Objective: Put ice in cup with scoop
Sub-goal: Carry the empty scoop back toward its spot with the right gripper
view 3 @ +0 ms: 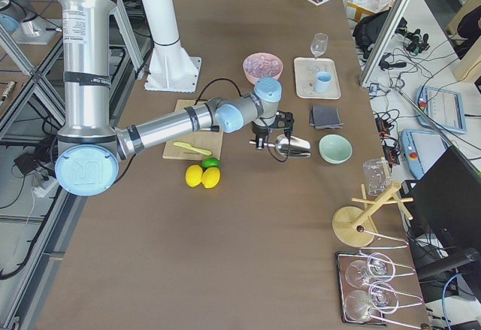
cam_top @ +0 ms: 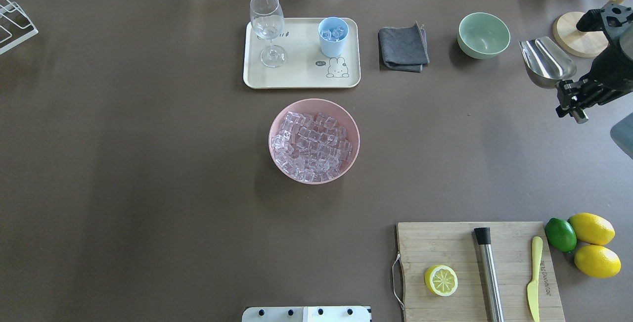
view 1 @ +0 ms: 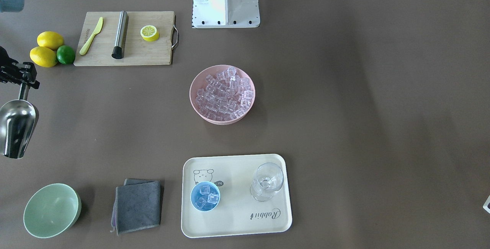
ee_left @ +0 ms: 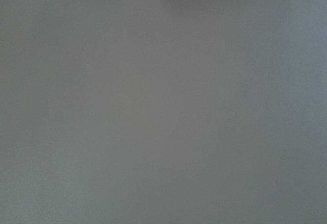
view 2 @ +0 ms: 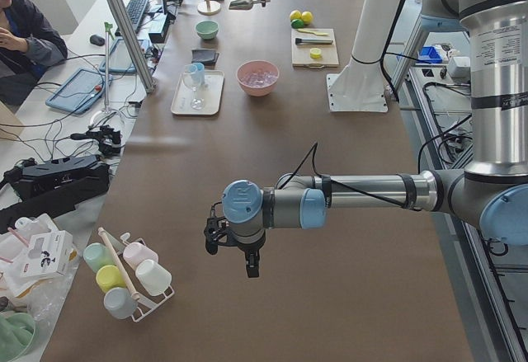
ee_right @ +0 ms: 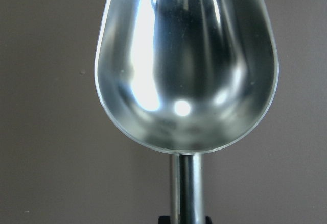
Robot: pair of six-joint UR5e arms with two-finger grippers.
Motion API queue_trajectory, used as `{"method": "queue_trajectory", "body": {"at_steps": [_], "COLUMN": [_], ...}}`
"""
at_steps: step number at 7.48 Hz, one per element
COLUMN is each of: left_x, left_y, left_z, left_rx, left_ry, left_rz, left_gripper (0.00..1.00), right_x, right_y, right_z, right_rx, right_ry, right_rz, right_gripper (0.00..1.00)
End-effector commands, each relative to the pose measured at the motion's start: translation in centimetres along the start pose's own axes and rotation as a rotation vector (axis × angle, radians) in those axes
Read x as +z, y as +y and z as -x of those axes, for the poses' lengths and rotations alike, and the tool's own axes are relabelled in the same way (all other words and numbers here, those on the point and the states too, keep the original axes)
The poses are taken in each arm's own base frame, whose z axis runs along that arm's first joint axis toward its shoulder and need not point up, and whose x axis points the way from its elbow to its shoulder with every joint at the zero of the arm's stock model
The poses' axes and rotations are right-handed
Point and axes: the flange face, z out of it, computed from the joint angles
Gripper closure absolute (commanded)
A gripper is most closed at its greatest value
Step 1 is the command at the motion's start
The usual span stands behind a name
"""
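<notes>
My right gripper point(view 1: 23, 84) is shut on the thin handle of the steel scoop point(view 1: 15, 126), held above the table near the pale green bowl. In the right wrist view the scoop's trough point(ee_right: 186, 66) is empty. The light-blue cup point(view 1: 205, 196) stands on the cream tray point(view 1: 237, 218) and holds a few cubes of ice. More ice point(cam_top: 311, 144) fills the pink bowl point(cam_top: 271, 139) at the table's middle. My left gripper point(view 2: 247, 259) hovers over bare table far from these things, and I cannot tell whether it is open or shut.
A clear stemmed glass point(view 1: 268, 180) shares the tray. A pale green bowl point(cam_top: 483, 35) and a grey cloth point(cam_top: 403, 47) lie beside it. A cutting board point(cam_top: 445, 248) carries a steel cylinder, a yellow knife and a lemon half, with lemons and a lime point(cam_top: 560, 234) beside it.
</notes>
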Motion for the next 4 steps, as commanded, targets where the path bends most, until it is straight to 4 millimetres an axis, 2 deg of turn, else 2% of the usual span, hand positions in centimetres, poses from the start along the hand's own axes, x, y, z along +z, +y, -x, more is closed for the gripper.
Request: {"method": "queue_trajectory", "body": {"at_steps": [1,2,4], "left_x": [0.2,0.3,0.4], "left_y": [0.0,0.0,0.0], "left_z": [0.2,0.2,0.2], "left_rx": [-0.003,-0.003,-0.003], "left_ry": [-0.003,-0.004,-0.004], "left_rz": [0.005,0.007,0.007], "left_gripper": [0.01,0.01,0.01], "right_x": [3.9,6.1,7.8], "right_y": [1.8,2.8,3.3], "right_z": [-0.1,1.0,1.3], "right_rx": [-0.025,-0.045,-0.069], "right_ry": [0.007,0.017,0.044], "right_rz": [0.059,0.106,0.118], "right_gripper": [1.00,1.00,1.00]}}
